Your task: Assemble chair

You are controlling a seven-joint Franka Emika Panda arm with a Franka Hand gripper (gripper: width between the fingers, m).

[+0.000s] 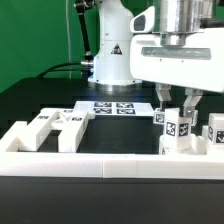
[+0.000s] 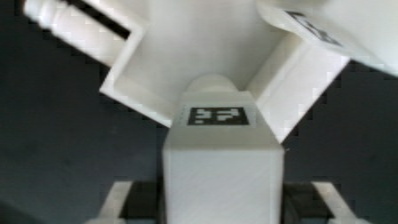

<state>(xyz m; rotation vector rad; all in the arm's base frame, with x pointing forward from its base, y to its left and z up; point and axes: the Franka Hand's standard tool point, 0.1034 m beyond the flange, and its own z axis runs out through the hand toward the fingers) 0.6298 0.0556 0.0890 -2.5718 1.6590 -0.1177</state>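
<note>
Currently, a white square plastic chair leg [image 1: 172, 128] bearing black-and-white square tags is clamped between the closed jaws of the robot's two-finger gripper [image 1: 175, 106]. It is found at the exterior view's right, just behind the low white border wall [image 1: 100, 162]. The leg is held upright, with its long axis running straight down from the jaws, in line with the fingers. In the wrist view, the leg [image 2: 222, 165] is seen along its length. A flat white chair panel [image 2: 169, 75] lies directly beyond its far end, set at a slant to the leg's faces. Whether leg and panel are touching cannot be told. Other white tagged chair parts [image 1: 60, 124] lie well apart on the black table [image 1: 125, 135], toward the exterior view's left. The coming move is judged to depend on the leg's lower end being lined up squarely with the panel beneath it.
</note>
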